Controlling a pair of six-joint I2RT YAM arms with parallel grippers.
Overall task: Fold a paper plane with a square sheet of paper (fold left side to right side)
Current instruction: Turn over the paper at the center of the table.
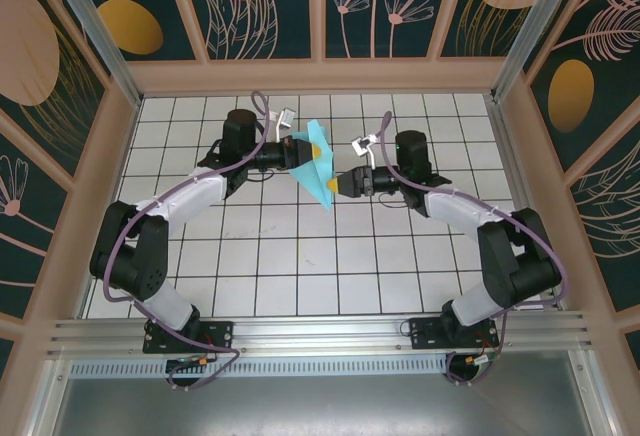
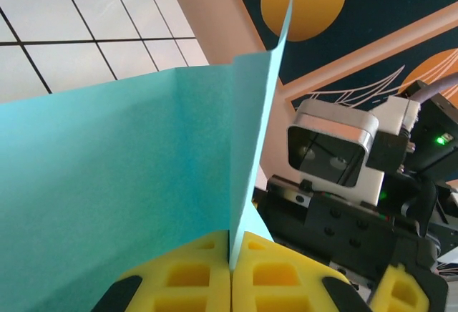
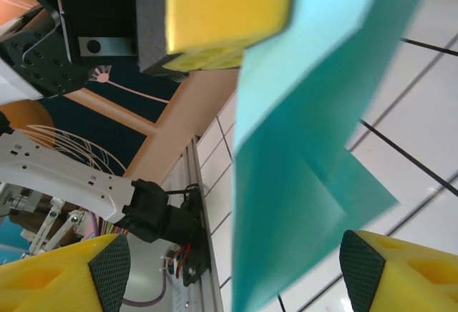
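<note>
One paper sheet clamped in left fingers, right fingers spread

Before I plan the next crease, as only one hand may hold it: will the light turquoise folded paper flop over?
Probably not: the thin light turquoise folded paper stands upright, pinched by the shut left hand, stiffened by its crease. Likely light; loose flaps may sway.

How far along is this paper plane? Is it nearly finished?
Done: the turquoise paper is no flat square; it shows a sharp crease and angled flaps. In hand: the left gripper pinches it at the crease, up in the air, while the right gripper stands open around it. To do: probably more folds, since it looks broad, not a slim dart.
</note>
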